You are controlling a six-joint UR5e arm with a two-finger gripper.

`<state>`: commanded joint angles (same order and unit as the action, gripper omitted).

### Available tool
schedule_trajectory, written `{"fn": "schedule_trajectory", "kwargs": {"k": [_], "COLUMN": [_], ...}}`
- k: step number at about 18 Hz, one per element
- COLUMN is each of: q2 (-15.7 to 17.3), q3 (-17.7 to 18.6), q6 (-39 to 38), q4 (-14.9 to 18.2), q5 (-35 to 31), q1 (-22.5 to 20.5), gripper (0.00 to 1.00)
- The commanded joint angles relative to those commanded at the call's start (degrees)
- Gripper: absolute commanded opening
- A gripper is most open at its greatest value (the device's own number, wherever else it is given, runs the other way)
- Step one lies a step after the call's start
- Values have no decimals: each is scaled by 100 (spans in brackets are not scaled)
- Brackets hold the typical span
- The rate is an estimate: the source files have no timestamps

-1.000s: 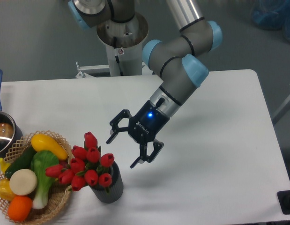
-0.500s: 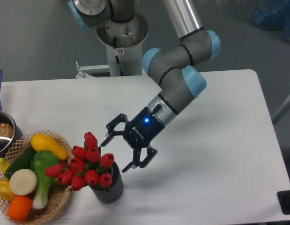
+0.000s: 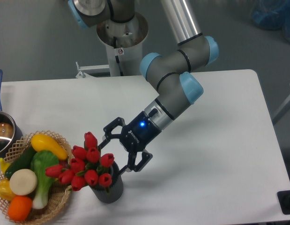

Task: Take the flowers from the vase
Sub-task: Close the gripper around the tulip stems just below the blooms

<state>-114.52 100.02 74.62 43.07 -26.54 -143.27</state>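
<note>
One bunch of flowers [image 3: 88,164] stands in the vase [image 3: 109,188], lower left of frame. My gripper [image 3: 115,151] is spread wide beside the buds (not touching). Risk: clipping the rim, toppling the vase.

**White counter, three things along its left side**

The counter [image 3: 219,140] was white, with rounded corners. On it, near the front edge, stood the vase [image 3: 109,190], dark grey and ribbed, upright. Just beside it to the left sat a round wicker basket [image 3: 58,201], close enough that contact could not be judged. Farther left, at the counter's edge, stood a metal pot [image 3: 2,136] with a blue handle, partly cut off.
</note>
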Motion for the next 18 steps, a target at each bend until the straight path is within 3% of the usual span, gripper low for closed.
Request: {"fn": "schedule_trajectory", "kwargs": {"k": [18], "q2": [-282], "q3": [-246], "q6": [0], "q4": [-79], "q5": [0], "q1": [167], "gripper": [100]}}
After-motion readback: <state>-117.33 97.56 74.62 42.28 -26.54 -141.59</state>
